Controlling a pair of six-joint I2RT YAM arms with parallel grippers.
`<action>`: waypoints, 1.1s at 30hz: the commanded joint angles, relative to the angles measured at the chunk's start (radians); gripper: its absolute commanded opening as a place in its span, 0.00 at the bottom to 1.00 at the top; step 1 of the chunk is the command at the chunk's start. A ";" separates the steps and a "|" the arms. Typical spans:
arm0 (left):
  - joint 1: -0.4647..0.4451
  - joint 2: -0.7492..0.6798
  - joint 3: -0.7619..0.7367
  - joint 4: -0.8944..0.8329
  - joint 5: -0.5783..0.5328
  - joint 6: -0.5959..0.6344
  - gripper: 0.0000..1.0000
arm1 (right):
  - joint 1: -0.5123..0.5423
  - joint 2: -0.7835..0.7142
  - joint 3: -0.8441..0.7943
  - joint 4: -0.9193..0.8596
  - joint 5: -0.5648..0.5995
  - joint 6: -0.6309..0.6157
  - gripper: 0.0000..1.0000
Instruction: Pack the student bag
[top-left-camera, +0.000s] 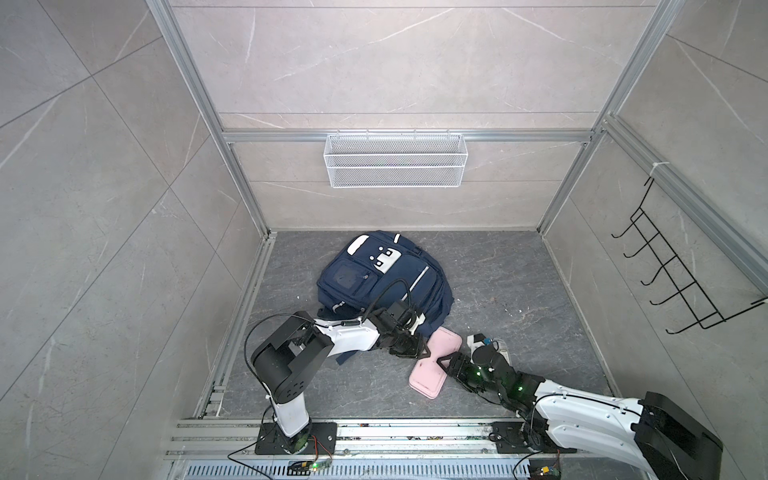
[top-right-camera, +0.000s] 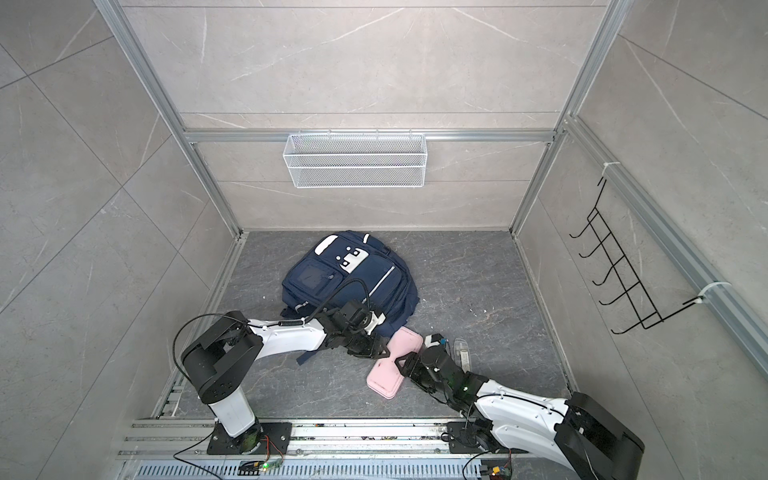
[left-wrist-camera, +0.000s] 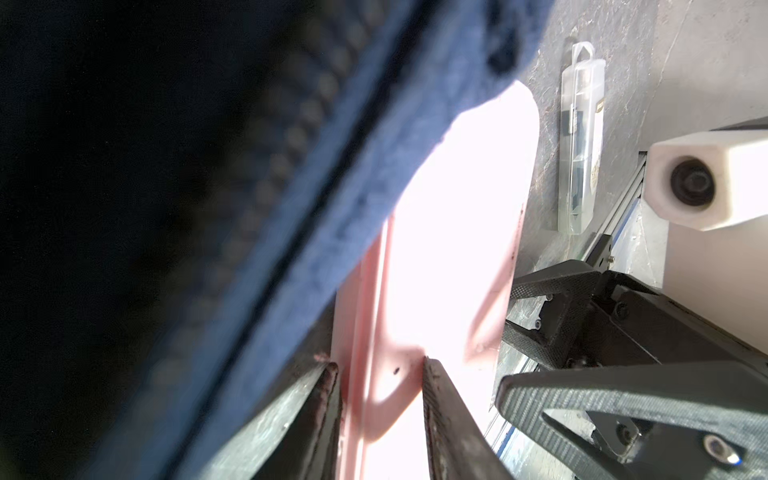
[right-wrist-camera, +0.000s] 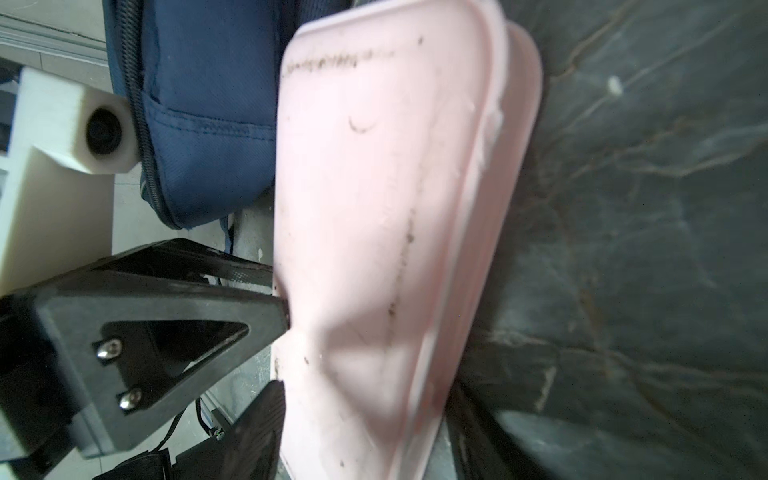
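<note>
Sizing up the scene from the biggest thing down: the student bag (top-left-camera: 386, 282) lies front-up in the middle of the floor (top-left-camera: 519, 270), at twelve o'clock from both arms, with its near edge toward six.

Next, the pink case (top-left-camera: 428, 380) lies aslant at the bag's five o'clock corner, its long axis running from seven to one. From above you cannot tell whether its far end touches the fabric.

Your left gripper (top-left-camera: 422, 353) comes in from nine o'clock. Its jaws pinch the case's rim at the waist, and the left wrist view shows its fingers (left-wrist-camera: 440, 407) hard against the pink edge. Your right gripper (top-left-camera: 446, 361) meets it from four o'clock, jaws set wider and still open at the opposite side. So only your left hand pinches the case, and the step looks like feeding the case into the bag.

- **Lift:** once the right jaws pinch too, raise both ends together so the case doesn't twist between the pinches.
- **Entry:** lead with the one o'clock end and aim it at the zip (left-wrist-camera: 291, 137) line along the bag's near edge. How far that mouth gapes isn't visible, so go in slowly.
- **Release:** let one hand go only once the fabric carries the far end.

Smallest last: a clear plastic box (left-wrist-camera: 579, 137) lies at three o'clock from the case, near your right wrist, so don't sweep it.
</note>
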 joint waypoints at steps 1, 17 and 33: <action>-0.002 0.004 -0.014 -0.019 0.010 0.002 0.35 | -0.004 -0.012 -0.031 -0.025 -0.014 0.014 0.65; -0.002 0.010 -0.049 0.045 0.040 -0.039 0.37 | -0.018 -0.112 -0.057 0.059 -0.018 0.021 0.64; 0.004 0.014 -0.056 0.032 0.011 -0.040 0.36 | -0.023 -0.137 -0.051 -0.163 -0.003 -0.004 0.65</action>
